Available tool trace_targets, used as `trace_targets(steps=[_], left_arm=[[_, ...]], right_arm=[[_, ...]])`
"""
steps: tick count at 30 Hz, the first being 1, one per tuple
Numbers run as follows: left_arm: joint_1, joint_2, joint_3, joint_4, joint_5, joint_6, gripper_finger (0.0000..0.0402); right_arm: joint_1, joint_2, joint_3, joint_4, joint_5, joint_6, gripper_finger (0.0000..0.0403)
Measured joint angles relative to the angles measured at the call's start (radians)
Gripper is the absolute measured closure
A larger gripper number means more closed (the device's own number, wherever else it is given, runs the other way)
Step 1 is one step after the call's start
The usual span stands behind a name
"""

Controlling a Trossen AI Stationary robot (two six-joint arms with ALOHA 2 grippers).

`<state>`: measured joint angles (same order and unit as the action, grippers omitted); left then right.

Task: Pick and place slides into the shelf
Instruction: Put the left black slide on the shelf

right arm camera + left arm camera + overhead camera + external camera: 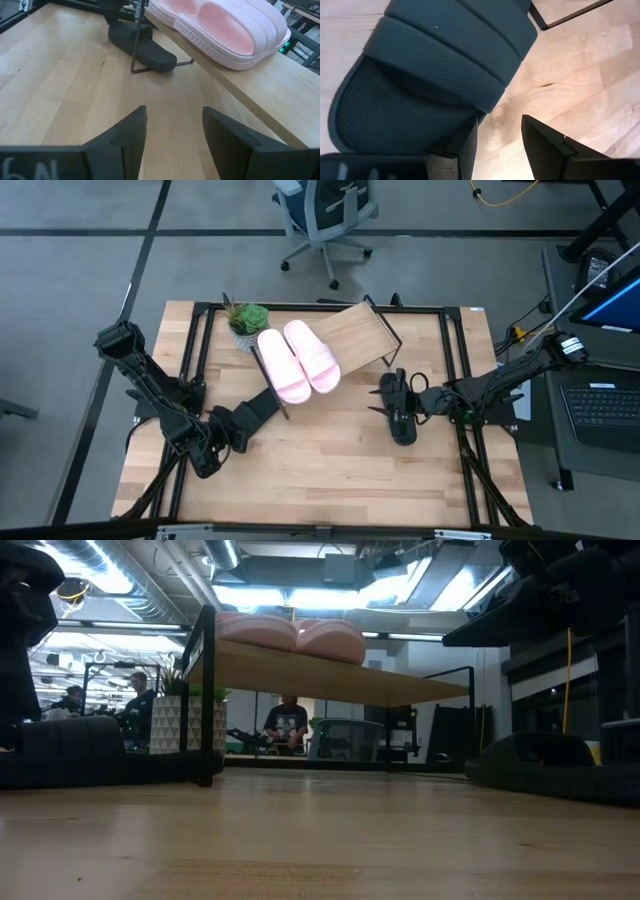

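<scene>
black slide (420,85) cut off by frame edge, ppl (289,720) in bg too small to tell

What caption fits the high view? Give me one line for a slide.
Two pink slides sit on the shelf; the left claw and open right claw each hover beside a black slide.

Pink slides (298,361), pale wood shelf (358,332)

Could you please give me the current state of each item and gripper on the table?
Pink slides: both on the shelf, side by side.
Shelf: slanted, its right part bare.
Left black slide: on the table by the shelf's leg, not yet placed.
Right black slide: on the table, not yet placed.
Left gripper: open, at the left black slide.
Right gripper: open, empty.
</scene>
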<state>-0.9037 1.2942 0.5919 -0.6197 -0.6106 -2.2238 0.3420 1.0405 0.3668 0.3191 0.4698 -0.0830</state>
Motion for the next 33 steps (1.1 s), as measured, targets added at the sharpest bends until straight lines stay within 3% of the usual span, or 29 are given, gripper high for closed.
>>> trace_targets(steps=[9,18,33], left_arm=[[0.045,0.0,0.0,-0.111,0.003,0.0,0.0257],[0.068,0.0,0.0,-0.116,-0.007,0.008,0.0257],[0.069,0.0,0.0,-0.127,-0.105,0.069,0.0257]], right_arm=[[0.0,0.0,0.0,0.0,0.0,0.0,0.021],[0.0,0.0,0.0,0.0,0.0,-0.002,0.021],[0.0,0.0,0.0,0.0,0.0,-0.004,0.021]])
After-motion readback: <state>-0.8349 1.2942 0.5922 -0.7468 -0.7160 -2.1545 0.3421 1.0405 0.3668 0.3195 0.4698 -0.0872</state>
